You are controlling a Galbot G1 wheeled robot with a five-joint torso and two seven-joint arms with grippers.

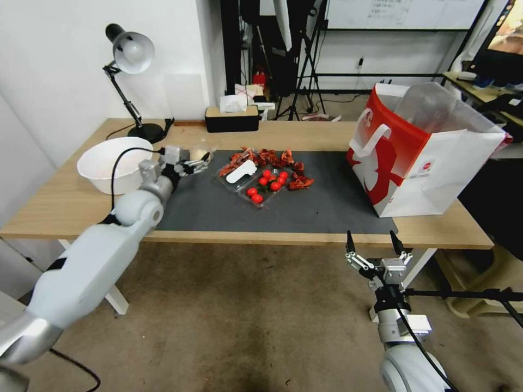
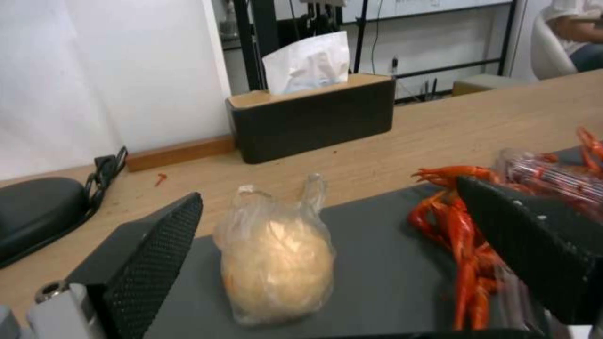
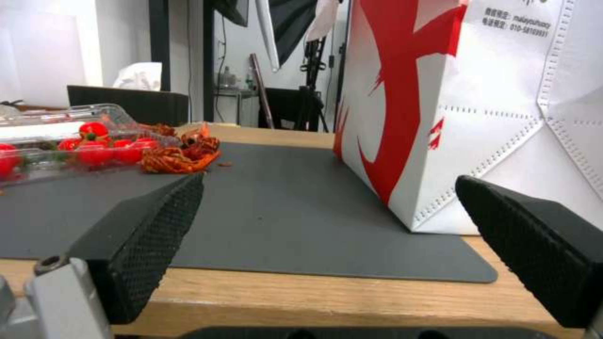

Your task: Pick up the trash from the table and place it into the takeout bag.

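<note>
The trash in reach is a small clear bag holding a beige lump (image 1: pixel 199 152) (image 2: pixel 276 263), standing on the dark grey mat (image 1: pixel 305 209) at its far left corner. My left gripper (image 1: pixel 197 162) (image 2: pixel 328 189) is open, its two fingers still short of the small bag and neither touching it. The red-and-white takeout bag (image 1: pixel 419 158) (image 3: pixel 440 117) stands upright and open on the right end of the table (image 1: pixel 71 204). Just off the table's front edge and in front of the takeout bag, my right gripper (image 1: pixel 371 237) (image 3: pixel 330 180) is held open with nothing between its fingers.
Red crayfish shells (image 1: pixel 272 159) (image 2: pixel 461 245) and a clear tray of cherry tomatoes (image 1: pixel 261 188) (image 3: pixel 82 141) lie mid-mat. A big white bowl (image 1: pixel 111 163), a desk lamp (image 1: pixel 131 54) and a black tissue box (image 1: pixel 231 117) (image 2: pixel 311 115) stand at the left and back.
</note>
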